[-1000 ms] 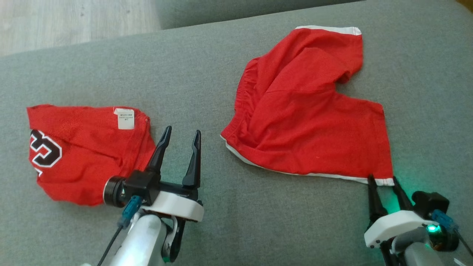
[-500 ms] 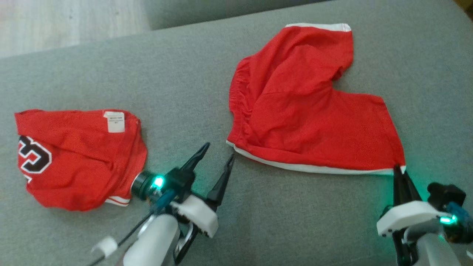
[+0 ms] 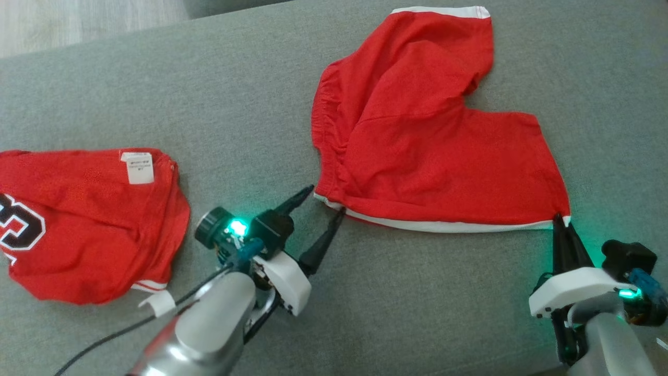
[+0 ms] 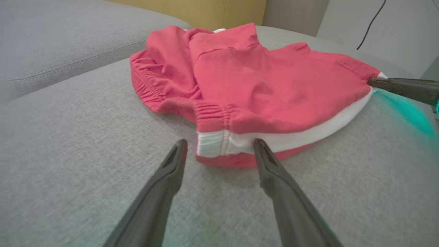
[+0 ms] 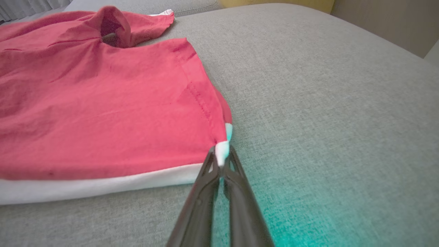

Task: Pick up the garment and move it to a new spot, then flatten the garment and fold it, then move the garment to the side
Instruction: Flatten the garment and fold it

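The garment (image 3: pixel 428 146) is a pair of red shorts with white side trim, lying spread and wrinkled on the grey sofa seat (image 3: pixel 219 89). My right gripper (image 3: pixel 561 220) is shut on the white-trimmed near right corner of one leg; in the right wrist view the garment (image 5: pixel 103 120) has its corner pinched between the tips of the right gripper (image 5: pixel 221 152). My left gripper (image 3: pixel 326 198) is open at the near left corner by the waistband. In the left wrist view the left gripper (image 4: pixel 220 142) straddles the garment (image 4: pixel 257 85) at its white corner, jaws apart.
A second red garment (image 3: pixel 88 224) with a black-and-white number and a white label lies folded at the left of the seat. Wooden floor (image 3: pixel 78 21) shows beyond the sofa's far edge. The sofa back (image 4: pixel 51 34) rises behind the shorts in the left wrist view.
The right gripper has closed on the leg corner. The left gripper has moved right and forward to the waistband corner, still open. The head camera has shifted too.
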